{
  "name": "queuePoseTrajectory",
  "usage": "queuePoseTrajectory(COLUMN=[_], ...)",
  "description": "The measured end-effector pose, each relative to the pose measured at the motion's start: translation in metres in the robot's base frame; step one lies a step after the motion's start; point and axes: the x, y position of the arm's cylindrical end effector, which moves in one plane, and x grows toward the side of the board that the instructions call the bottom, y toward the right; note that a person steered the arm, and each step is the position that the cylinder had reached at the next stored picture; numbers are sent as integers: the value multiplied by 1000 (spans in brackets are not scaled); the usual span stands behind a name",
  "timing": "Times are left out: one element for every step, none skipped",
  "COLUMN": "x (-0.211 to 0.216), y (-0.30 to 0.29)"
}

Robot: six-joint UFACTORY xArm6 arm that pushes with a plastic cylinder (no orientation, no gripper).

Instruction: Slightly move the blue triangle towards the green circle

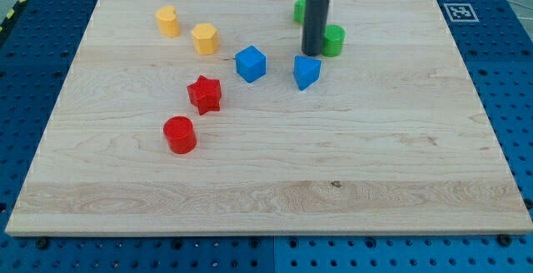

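The blue triangle (306,71) lies on the wooden board (266,181), right of centre near the view's top. The green circle (333,40) is just above and to its right, a small gap apart. My tip (312,54) stands between them, just above the blue triangle's upper edge and left of the green circle. The dark rod rises to the view's top and hides part of a second green block (299,9) behind it, whose shape I cannot make out.
A blue cube (250,63) lies left of the triangle. A red star (204,95) and a red cylinder (179,134) lie lower left. Two yellow blocks (167,21) (204,37) sit at the upper left. A marker tag (460,12) is off the board's upper right corner.
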Motion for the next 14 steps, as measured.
queuePoseTrajectory(x=[32,66,99,101,99,86,80,79,79,79,73,61,64,89], y=[60,57,16,-7,-10,-11,-13,-27,-35,-35,-35,-34,-30,4])
